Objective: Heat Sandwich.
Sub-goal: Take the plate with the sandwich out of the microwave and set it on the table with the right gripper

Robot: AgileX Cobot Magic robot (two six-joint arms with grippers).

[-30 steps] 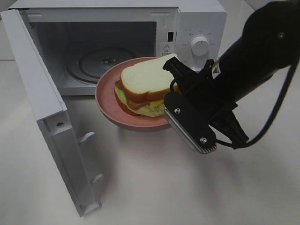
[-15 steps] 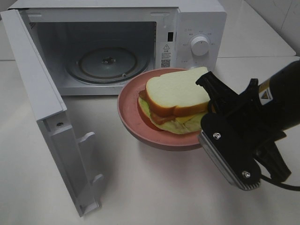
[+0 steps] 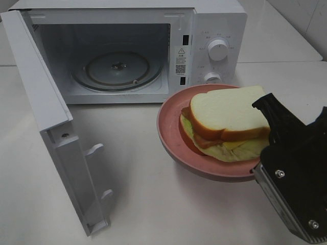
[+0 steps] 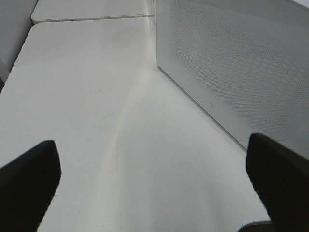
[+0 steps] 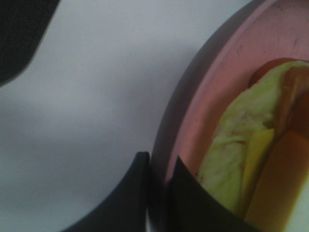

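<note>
The sandwich (image 3: pixel 227 115), white bread over lettuce, cheese and red filling, lies on a round pink plate (image 3: pixel 171 135) in front of the microwave's control panel, at the right. My right gripper (image 3: pixel 259 171) is shut on the plate's near right rim. In the right wrist view its two dark fingers (image 5: pixel 135 188) pinch the pink rim (image 5: pixel 193 121), with the sandwich's lettuce (image 5: pixel 236 140) beside them. My left gripper (image 4: pixel 154 188) is open and empty over bare table beside the microwave's open door. It does not show in the high view.
The white microwave (image 3: pixel 217 20) stands at the back, its door (image 3: pixel 48 122) swung open toward the front left. The glass turntable (image 3: pixel 117 69) inside is bare. Two knobs (image 3: pixel 218 50) sit on the right panel. White table (image 3: pixel 153 204) lies in front.
The right gripper has carried the plate with the sandwich rightward and toward the front, away from the microwave's opening. The microwave and its door have not moved.
</note>
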